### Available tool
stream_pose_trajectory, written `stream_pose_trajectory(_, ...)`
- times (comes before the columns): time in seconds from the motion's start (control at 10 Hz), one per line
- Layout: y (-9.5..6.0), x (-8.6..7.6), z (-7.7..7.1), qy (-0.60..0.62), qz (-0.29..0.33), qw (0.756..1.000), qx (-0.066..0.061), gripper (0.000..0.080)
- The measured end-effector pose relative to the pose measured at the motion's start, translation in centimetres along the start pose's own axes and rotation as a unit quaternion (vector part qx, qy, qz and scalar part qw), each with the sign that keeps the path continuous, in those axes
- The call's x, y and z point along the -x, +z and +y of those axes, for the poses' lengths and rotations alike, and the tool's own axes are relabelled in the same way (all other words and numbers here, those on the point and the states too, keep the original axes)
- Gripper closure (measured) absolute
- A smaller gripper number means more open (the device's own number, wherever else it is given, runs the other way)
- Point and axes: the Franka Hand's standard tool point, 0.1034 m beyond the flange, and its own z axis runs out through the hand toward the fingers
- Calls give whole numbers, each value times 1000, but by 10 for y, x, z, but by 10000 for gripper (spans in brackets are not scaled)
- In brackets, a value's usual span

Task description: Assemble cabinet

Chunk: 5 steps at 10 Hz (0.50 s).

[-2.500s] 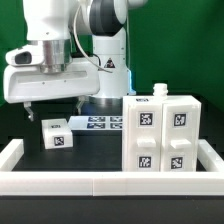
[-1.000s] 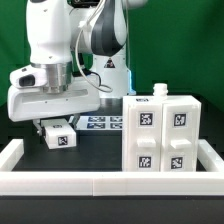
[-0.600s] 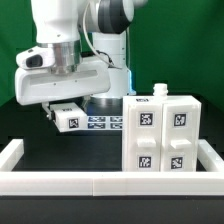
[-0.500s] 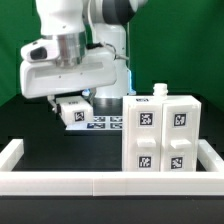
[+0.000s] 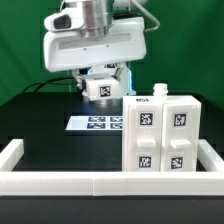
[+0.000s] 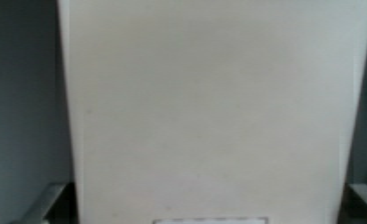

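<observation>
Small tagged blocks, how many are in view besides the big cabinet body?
1: the small block in the gripper, held off the table. Others may hide behind the cabinet body.

The arm (image 5: 95, 45) is up, gripper (image 5: 97, 87) clamped on a block (image 5: 99, 90).
The wrist points down; the fingers (image 6: 365, 202) press opposite sides of the block, holding it in the air.

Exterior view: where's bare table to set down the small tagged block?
Largest bare patch of table: between the marker board, the cabinet body and the border rail at front and the exterior view's left. Crowded at the exterior view's right, where the body stands. The end effector holds the small tagged block aloft.
</observation>
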Motion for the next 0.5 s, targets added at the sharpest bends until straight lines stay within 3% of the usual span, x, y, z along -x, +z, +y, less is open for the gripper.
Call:
stream_pose_trajectory(0.2, -14, -23, -24, 10, 8, 1000, 9, 243)
stream_pose_trajectory(0.5, -25, -46, -46, 38, 14, 999, 11, 243)
